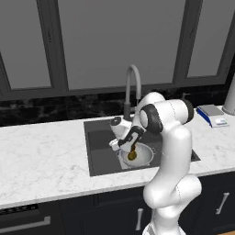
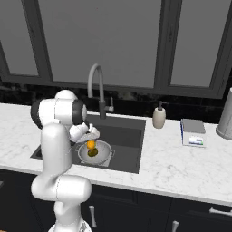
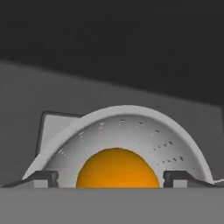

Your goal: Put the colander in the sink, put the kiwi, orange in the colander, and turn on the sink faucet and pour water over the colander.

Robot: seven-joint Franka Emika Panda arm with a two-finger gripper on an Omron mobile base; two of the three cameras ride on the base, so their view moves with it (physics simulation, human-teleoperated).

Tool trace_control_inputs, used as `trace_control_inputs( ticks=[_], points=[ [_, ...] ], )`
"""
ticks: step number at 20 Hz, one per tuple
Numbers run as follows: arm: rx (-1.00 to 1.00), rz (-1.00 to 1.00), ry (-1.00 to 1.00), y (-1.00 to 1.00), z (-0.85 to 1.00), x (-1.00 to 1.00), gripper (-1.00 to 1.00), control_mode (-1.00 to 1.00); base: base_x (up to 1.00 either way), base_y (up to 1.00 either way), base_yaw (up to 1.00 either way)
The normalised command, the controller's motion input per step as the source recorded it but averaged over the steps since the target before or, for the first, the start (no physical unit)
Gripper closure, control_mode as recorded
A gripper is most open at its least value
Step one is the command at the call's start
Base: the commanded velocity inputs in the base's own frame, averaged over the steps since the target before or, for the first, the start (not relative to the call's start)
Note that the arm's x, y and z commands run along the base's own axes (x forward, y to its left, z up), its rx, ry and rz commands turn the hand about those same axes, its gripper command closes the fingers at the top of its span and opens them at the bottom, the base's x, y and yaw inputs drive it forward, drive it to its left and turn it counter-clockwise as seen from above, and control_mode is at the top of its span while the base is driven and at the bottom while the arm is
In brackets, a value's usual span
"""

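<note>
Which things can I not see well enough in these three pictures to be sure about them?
- Bright round orange: hand view, its lower part is cut off at the bottom, so contact with the fingers is unclear.
- Olive-brown oval kiwi: right base view, too small to judge how it rests in the silvery perforated colander.
- Dark grey sink: left base view, the arm hides its right part.

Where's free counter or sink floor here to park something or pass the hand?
Free: the marble counter left of the sink, and the strip between sink and scale. The sink floor left of the colander is bare. Crowded: the colander, holding the kiwi, with the orange still above it between the gripper's fingers.
</note>
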Motion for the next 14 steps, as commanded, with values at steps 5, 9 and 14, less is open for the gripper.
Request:
trace_control_inputs(
  ticks=[5,9,14],
  points=[
    [0.01,-0.31,-0.31,0.22,0.43,-0.57,-1.0,-1.0,0.0,0.0,0.0],
    [0.06,-0.36,-0.36,0.24,0.8,-0.94,-1.0,-1.0,0.0,0.0,0.0],
    [0.07,-0.19,-0.22,0.13,1.0,-1.0,-1.0,-1.0,0.0,0.0,0.0]
  ],
)
